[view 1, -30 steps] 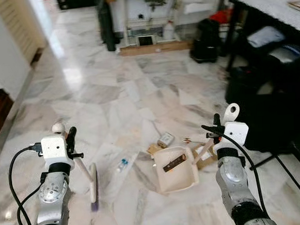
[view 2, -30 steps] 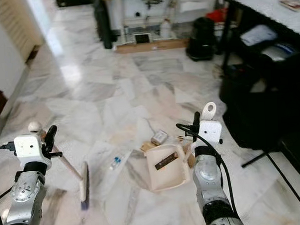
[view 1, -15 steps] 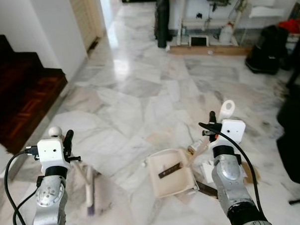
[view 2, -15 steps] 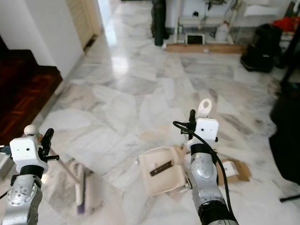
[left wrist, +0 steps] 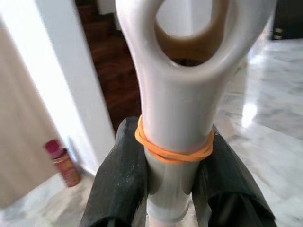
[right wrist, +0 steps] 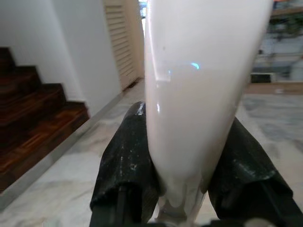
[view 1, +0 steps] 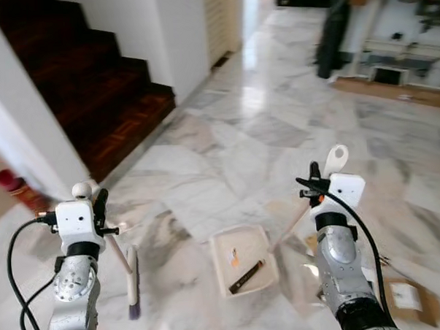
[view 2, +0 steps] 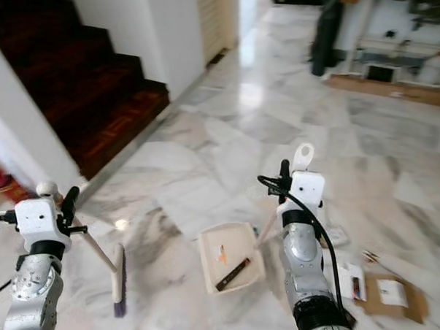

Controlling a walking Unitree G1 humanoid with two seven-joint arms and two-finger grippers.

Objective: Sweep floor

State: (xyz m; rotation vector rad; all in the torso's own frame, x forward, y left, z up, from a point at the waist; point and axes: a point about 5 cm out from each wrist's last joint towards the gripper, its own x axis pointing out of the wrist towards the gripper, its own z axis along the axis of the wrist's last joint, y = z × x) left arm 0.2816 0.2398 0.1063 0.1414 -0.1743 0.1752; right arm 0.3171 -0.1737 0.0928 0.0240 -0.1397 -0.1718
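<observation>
My left gripper (view 1: pixel 101 208) is shut on the white handle (left wrist: pixel 176 142) of a small broom, which has an orange rubber band around it. The brush head (view 1: pixel 132 281) rests on the marble floor, low on the left. My right gripper (view 1: pixel 311 183) is shut on the pale dustpan handle (right wrist: pixel 199 104), its black fingers (right wrist: pixel 125 161) on either side. The cream dustpan (view 1: pixel 242 260) lies flat on the floor between my arms. It holds a dark stick (view 1: pixel 247 275) and a small orange scrap (view 1: pixel 235 261).
Dark wooden stairs (view 1: pixel 77 76) rise at the left behind a white wall (view 1: pixel 178 35). A red bottle (view 1: pixel 9 180) stands by the wall at far left. Cardboard and paper litter (view 1: pixel 408 299) lies on the floor at right. Shelving and dark bags (view 1: pixel 389 33) stand at the back.
The whole view has swung to the left, bringing the stairs in; broom and dustpan stayed in my grippers. The loose litter now lies to the right of the dustpan.
</observation>
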